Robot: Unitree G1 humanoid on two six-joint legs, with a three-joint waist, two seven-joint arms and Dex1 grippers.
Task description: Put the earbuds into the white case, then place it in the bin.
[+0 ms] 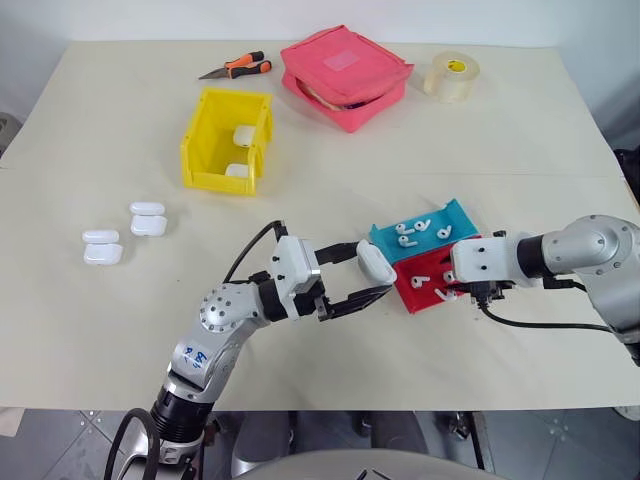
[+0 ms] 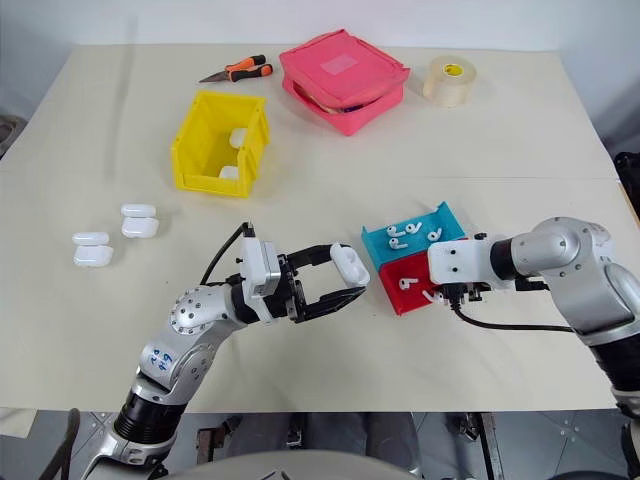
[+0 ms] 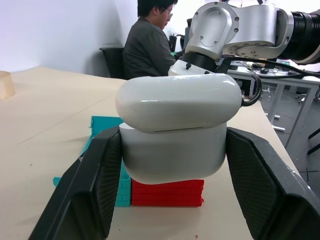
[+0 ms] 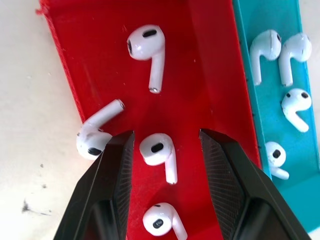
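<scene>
You have a wide cream table [image 1: 330, 130] in front of you, its top matte and evenly lit with only soft shadows. A faint seam crosses it from side to side. Behind its far edge stands a plain white wall [image 1: 300, 15]. Below the near edge you can see grey floor tiles [image 1: 60, 445]. From the left wrist view you look past the table to a person [image 3: 150, 42] in a dark grey top, seated in a black chair [image 3: 114, 61] at a white desk [image 3: 280, 80] beside another pale wall [image 3: 55, 30].
</scene>
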